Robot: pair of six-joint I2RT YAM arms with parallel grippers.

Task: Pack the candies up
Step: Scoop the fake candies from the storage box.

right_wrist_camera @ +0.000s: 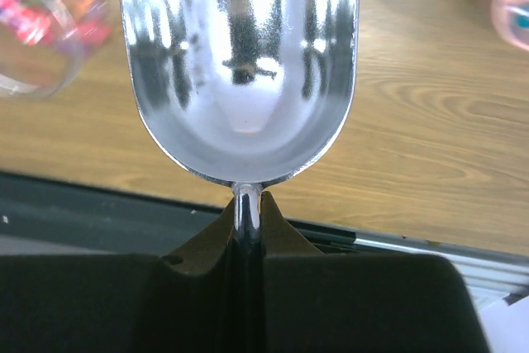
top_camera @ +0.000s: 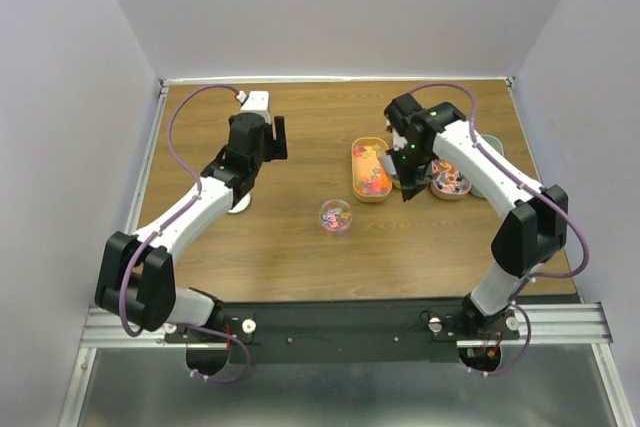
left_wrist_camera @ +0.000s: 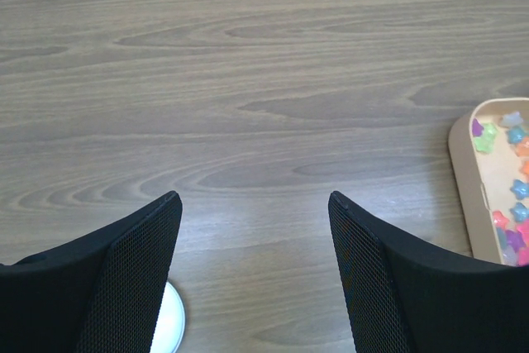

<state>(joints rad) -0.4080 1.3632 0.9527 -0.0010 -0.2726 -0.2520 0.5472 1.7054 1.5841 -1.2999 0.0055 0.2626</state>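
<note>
The candies [top_camera: 371, 169] are tiny coloured stars; many lie in an oblong tan tray [top_camera: 357, 179] at mid-table. More fill a small clear round cup [top_camera: 336, 215] in front of it. My right gripper [top_camera: 408, 185] hangs just right of the tray, shut on the handle of a metal scoop [right_wrist_camera: 240, 64]. The scoop's bowl is empty. In the right wrist view the cup [right_wrist_camera: 41, 22] is blurred at upper left. My left gripper [top_camera: 279, 137] stands open over bare wood, left of the tray, with nothing between its fingers [left_wrist_camera: 140, 262]. The tray's edge [left_wrist_camera: 463, 179] and candies [left_wrist_camera: 486, 136] show at right.
A second, pinkish tray [top_camera: 450, 185] with candies sits right of my right gripper, with a grey dish [top_camera: 492, 169] to the right of it. A white round lid [top_camera: 240, 205] lies under my left forearm and shows beside the left finger as lid [left_wrist_camera: 169, 328].
</note>
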